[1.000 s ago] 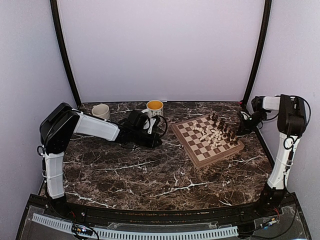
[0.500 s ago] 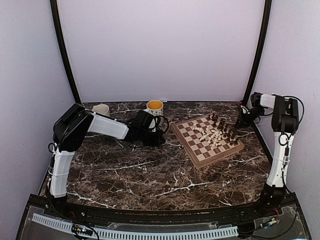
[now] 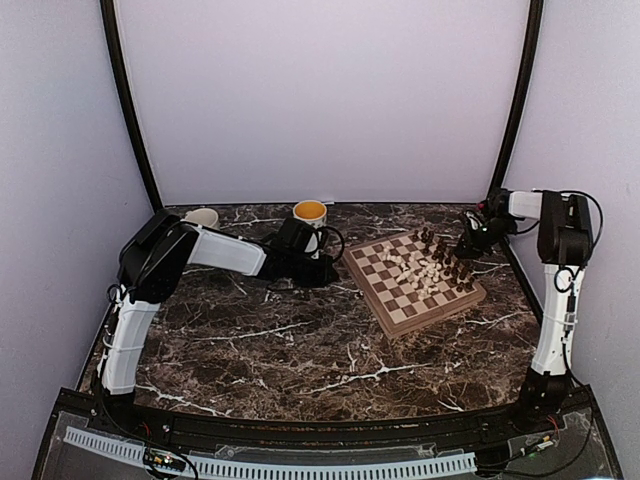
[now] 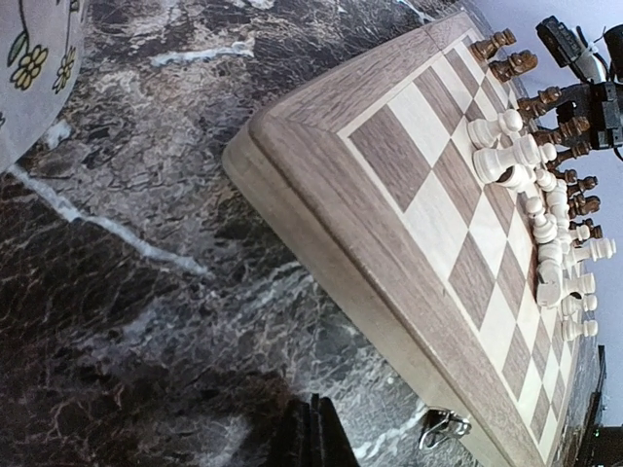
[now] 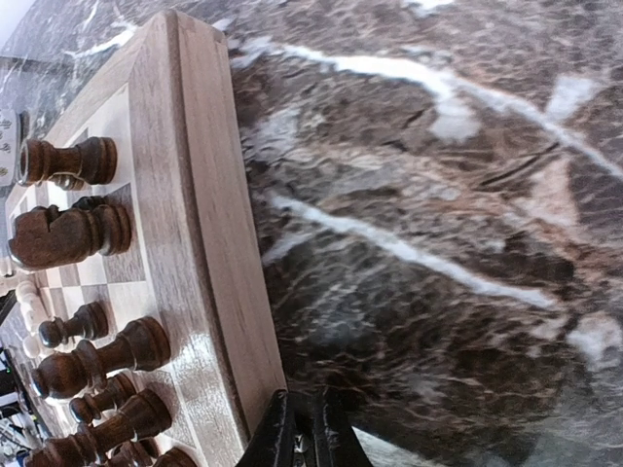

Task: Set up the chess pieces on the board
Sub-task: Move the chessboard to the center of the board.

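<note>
- A plain white mug (image 3: 203,216) stands well to the left of the board (image 3: 405,312), at the far edge of the dark marble table (image 3: 300,350).
- A flower-printed mug with a yellow inside (image 3: 310,213) stands nearer, just left of the board's far-left corner.
- The left gripper (image 3: 328,274) lies low over the marble just left of the board, in front of the flowered mug. Its fingers (image 4: 304,438) are pressed together with nothing between them, pointing at the board's left side without touching it.
- The board sits right of the table's middle, turned at an angle so that one corner points toward the arms. A small metal clasp (image 4: 443,426) shows on its left side wall.
- The cream-white chess pieces (image 3: 422,268) are bunched near the board's middle. Some stand upright and some lie on their sides.
- The dark brown chess pieces (image 3: 452,260) stand in loose rows along the board's far-right edge, upright as far as can be told.
- The right gripper (image 3: 467,244) hangs just off the board's far-right border, over bare marble beside the dark pieces. Its jaws are drawn nearly together and grasp nothing.
</note>
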{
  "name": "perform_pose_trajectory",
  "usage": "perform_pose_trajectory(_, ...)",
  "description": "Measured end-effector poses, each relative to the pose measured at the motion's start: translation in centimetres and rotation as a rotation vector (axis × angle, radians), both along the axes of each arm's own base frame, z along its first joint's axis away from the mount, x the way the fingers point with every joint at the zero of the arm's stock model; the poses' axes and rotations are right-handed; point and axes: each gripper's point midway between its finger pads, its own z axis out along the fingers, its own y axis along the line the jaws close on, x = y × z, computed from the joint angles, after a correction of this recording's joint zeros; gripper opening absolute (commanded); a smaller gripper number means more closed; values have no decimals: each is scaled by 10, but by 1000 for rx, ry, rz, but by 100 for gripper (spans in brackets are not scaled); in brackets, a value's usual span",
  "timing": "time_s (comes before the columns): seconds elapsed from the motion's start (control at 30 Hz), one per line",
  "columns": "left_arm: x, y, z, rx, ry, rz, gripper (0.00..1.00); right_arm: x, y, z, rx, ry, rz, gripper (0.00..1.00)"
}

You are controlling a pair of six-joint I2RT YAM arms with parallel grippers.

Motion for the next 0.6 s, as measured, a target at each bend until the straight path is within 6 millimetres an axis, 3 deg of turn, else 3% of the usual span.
perform_pose_trajectory(0.27, -4, -4, 0, -1, -19, -53, 0, -13, 31, -1, 61, -6, 58, 9)
perform_pose_trajectory(0.6, -7, 6, -1, 21, -41, -96, 0, -16, 44, -1, 39, -31, 92, 8)
